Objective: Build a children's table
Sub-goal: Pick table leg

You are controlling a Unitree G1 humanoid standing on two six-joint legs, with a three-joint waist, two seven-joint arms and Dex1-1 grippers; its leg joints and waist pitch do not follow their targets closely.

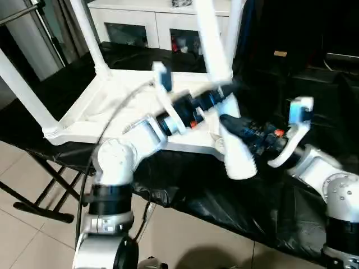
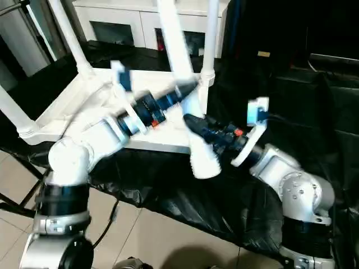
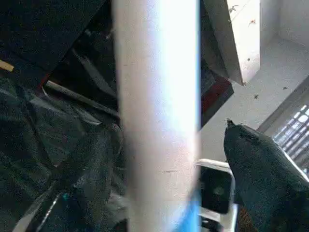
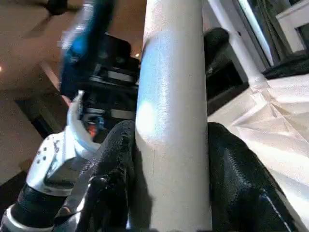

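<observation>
- My right gripper (image 1: 231,124) is closest to me: its two black fingers (image 4: 113,159) are clamped on the loose white leg (image 1: 221,78), one on each side of the tube, not far above its flared end (image 1: 240,162).
- The flared end hangs just off the near edge of the tabletop (image 1: 101,109), beside a corner, over the black cloth (image 1: 224,207); I judge it is not yet in a socket.
- My left gripper (image 1: 221,96) reaches the same leg higher up. Its fingers (image 3: 263,159) stand wide, one on each side of the tube with a gap showing, so I would not call that a firm hold.
- The leg is a smooth, glossy plastic tube: stiff, probably light, and slippery. Being long, it will want to swing, so I judge it best held low near the flare and steadied higher up.
- The tabletop lies upside down on the cloth, ribbed underside up; it is thin moulded plastic, rigid but likely to slide if pushed.
- Other legs already stand from its corners, one at the near left (image 1: 22,89) and one further back (image 1: 87,33).
- Furthest off stands a white cabinet (image 1: 151,22) with glass doors.
</observation>
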